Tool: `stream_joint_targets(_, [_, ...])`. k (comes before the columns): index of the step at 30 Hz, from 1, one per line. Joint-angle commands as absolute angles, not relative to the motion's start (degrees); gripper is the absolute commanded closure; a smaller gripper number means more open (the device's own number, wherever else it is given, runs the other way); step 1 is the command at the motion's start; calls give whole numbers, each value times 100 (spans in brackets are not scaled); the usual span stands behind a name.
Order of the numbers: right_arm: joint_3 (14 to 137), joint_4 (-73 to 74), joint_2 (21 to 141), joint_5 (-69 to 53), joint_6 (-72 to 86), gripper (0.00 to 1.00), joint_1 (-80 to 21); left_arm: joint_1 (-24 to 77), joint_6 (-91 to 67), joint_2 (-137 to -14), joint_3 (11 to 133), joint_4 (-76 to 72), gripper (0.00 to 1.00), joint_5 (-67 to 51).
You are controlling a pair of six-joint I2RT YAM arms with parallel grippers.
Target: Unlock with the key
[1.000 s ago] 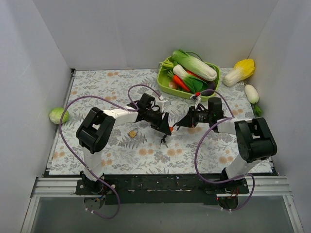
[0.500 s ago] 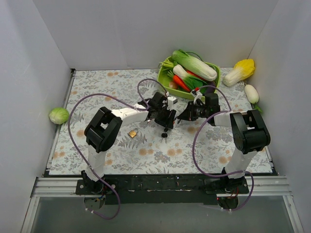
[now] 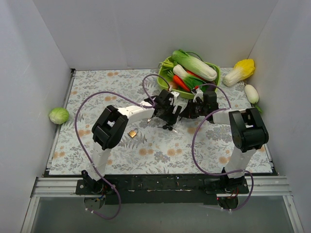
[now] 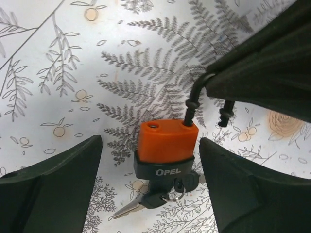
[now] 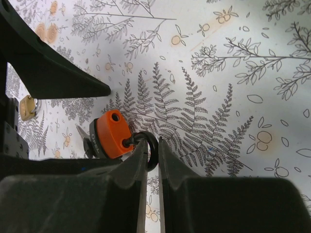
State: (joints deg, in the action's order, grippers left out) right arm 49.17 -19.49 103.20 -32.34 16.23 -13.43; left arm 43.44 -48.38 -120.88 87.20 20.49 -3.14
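Note:
An orange padlock with a black base marked OPEL sits between the open fingers of my left gripper, which do not touch it. Its black shackle has one leg out of its hole. My right gripper is shut on that shackle. The key, black-headed with a short silver blade, hangs on a small ring at the lock's base, beside another black key head. In the top view the left gripper and right gripper meet at mid-table.
A small brass padlock lies left of the grippers and also shows in the right wrist view. A green basket of vegetables stands just behind them. A cabbage lies at the left wall. More vegetables lie at the back right.
Both grippers have moved away from the near edge toward the basket, with the padlock still in the right gripper. The left arm has stretched further toward the back.

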Motion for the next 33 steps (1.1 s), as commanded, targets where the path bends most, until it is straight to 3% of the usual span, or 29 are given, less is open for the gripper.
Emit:
stream_joint_targets(1, [5062, -1758, 10468, -3094, 1398, 86, -1362, 4271, -4869, -11681, 8781, 1864, 15, -281])
stream_joint_targets(5, [5062, -1723, 10485, -3033, 1362, 86, -1371, 4271, -4773, -10998, 8316, 1627, 2, -430])
stream_joint_targets(13, [5133, -1442, 10468, -2628, 1222, 86, -1371, 4184, -4658, -9520, 6762, 1414, 2, -563])
stream_joint_targets(16, [5107, -1354, 10328, -2470, 1143, 80, -1371, 4009, -4658, -9054, 6164, 1582, 2, -308])
stream_joint_targets(23, [4975, -1222, 9923, -2268, 1072, 40, -1371, 3165, -4816, -8245, 5372, 1916, 2, -361])
stream_joint_targets(33, [4974, -1073, 9106, -2382, 1055, 35, -1555, 2681, -5080, -8234, 4860, 2066, 2, -342])
